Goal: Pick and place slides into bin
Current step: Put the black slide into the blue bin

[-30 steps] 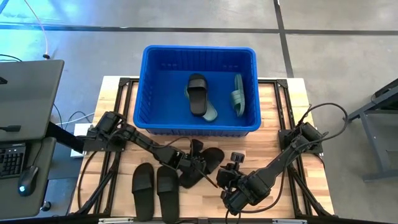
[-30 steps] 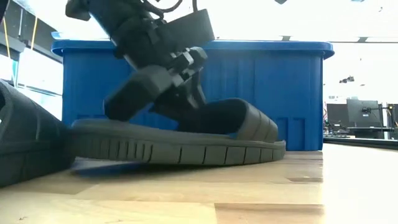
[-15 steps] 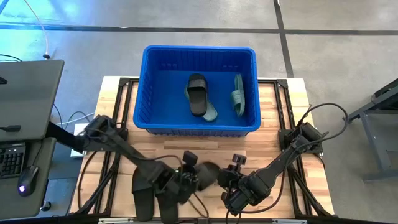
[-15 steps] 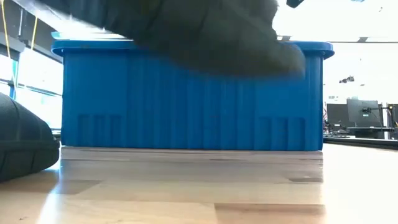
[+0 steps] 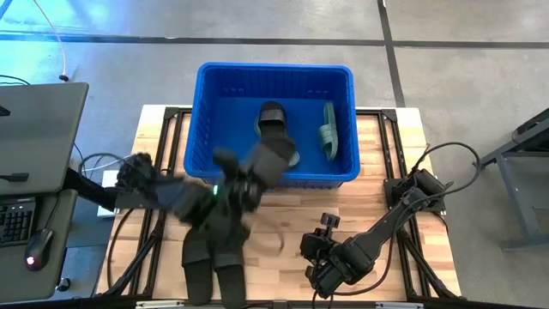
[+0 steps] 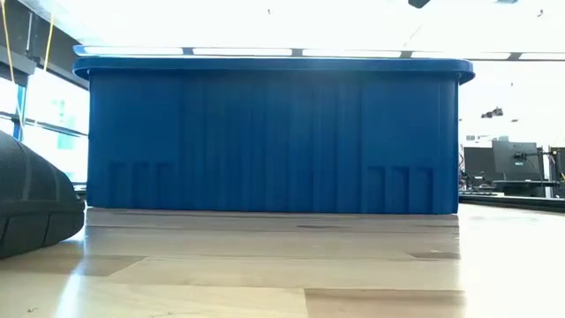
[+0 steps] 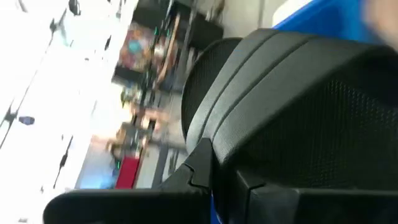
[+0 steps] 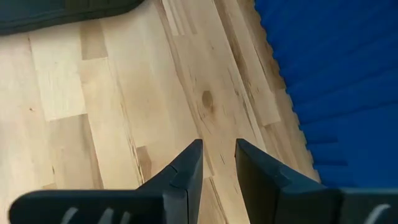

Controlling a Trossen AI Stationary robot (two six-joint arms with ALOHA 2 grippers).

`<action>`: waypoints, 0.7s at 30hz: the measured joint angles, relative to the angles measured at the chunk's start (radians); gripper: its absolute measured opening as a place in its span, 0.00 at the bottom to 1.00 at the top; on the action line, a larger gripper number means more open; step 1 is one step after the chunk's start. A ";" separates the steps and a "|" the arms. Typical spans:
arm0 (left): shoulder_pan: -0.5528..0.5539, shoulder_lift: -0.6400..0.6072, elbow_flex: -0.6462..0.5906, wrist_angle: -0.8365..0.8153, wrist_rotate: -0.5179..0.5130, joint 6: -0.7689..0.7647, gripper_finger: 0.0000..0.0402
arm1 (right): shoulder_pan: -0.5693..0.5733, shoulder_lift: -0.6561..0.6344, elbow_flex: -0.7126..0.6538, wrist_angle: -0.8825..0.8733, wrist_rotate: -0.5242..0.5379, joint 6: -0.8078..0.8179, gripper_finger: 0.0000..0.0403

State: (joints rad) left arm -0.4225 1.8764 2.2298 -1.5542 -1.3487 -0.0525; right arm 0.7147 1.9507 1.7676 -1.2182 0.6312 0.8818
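The blue bin stands at the table's far middle. In it lie a black slide partly on a green slide, and a second green slide stands on edge by the right wall. My left gripper, blurred, is shut on another black slide above the bin's near wall. Two black slides lie side by side on the table at the near left. My right gripper is low over the wood near the front edge, open by a narrow gap and empty. My left gripper holds the black slide lifted clear of the table, over the bin's near wall. A dark finger lies against the slide's side. Blur and the slide itself hide which part it has.
The bin's near wall fills the low view, with one table slide at its left. Bare wood lies between the bin and my right arm. A desk with a keyboard and mouse stands left of the table.
My left gripper has lifted the black slide off the table's near middle, first toward the near edge, then up and toward the far edge to the bin's near wall. The slide has left the low view. It moves fast and shows blurred.
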 joint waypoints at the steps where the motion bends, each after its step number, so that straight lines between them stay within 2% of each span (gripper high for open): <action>1: 0.039 -0.010 0.009 -0.007 0.012 0.026 0.02 | 0.000 0.000 0.000 0.000 0.000 0.000 0.21; 4: 0.197 -0.033 0.015 -0.016 0.030 0.027 0.02 | 0.002 0.000 0.000 -0.002 0.000 0.000 0.21; 8: 0.430 -0.040 -0.046 -0.016 0.183 0.012 0.01 | 0.002 0.000 0.000 -0.004 0.002 0.000 0.21; 12: 0.616 -0.040 -0.207 -0.017 0.280 -0.023 0.03 | 0.001 0.000 0.000 -0.007 0.009 0.000 0.21; 17: 0.776 -0.040 -0.443 -0.017 0.279 -0.037 0.03 | 0.002 0.000 0.000 -0.012 0.052 0.008 0.21; 21: 0.854 -0.040 -0.587 0.032 0.283 -0.080 0.01 | 0.001 0.000 0.000 -0.010 0.057 0.019 0.21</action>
State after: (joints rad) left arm 0.4319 1.8362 1.6431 -1.5222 -1.0658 -0.1327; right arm 0.7158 1.9507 1.7676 -1.2285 0.6879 0.9009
